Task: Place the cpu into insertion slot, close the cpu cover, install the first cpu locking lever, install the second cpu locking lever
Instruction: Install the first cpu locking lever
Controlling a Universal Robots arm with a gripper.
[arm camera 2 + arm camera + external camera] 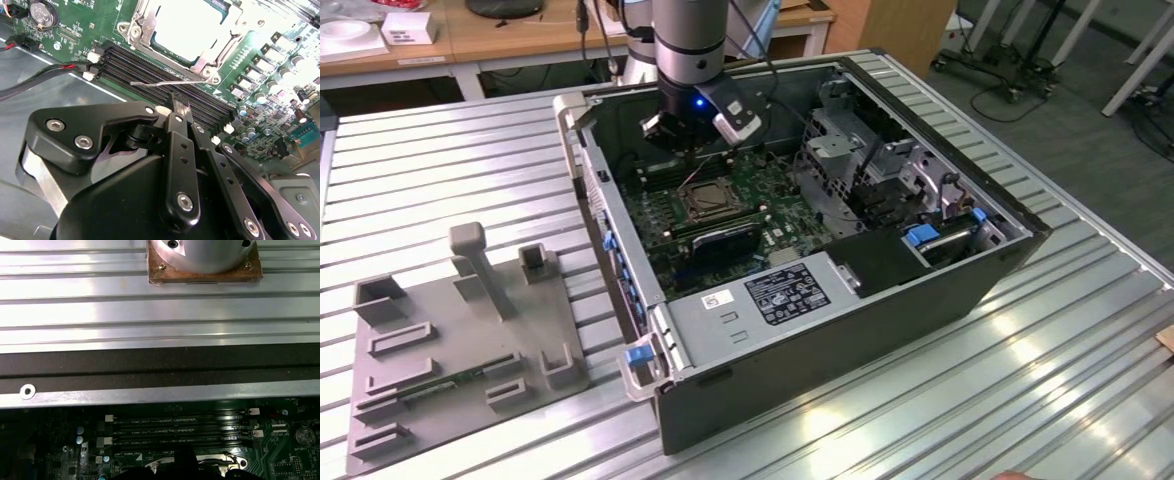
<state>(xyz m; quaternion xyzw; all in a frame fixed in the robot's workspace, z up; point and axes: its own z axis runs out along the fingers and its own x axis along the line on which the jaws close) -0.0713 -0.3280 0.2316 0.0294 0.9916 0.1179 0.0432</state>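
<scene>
The open computer case (854, 330) lies on the slatted table. Inside it the cpu (185, 27) shows its silvery top in the insertion slot (707, 197) on the green motherboard (767, 215). The cpu cover (141, 27) lies flat around the chip. A thin metal locking lever (160, 82) stands out from the socket's edge over the black memory slots (150, 67), its free end raised. My gripper (179, 104) hangs just short of that lever with its black fingers (181, 145) shut together and nothing between them. In the exterior view the gripper (680, 140) is above the board, beside the socket.
Case walls ring the board. A drive cage (881, 170) and a blue-tabbed bay (941, 235) fill the exterior view's right side. Red and black cables (50, 70) and a coin battery (41, 12) lie near the memory slots. A grey fixture plate (454, 340) sits on the table.
</scene>
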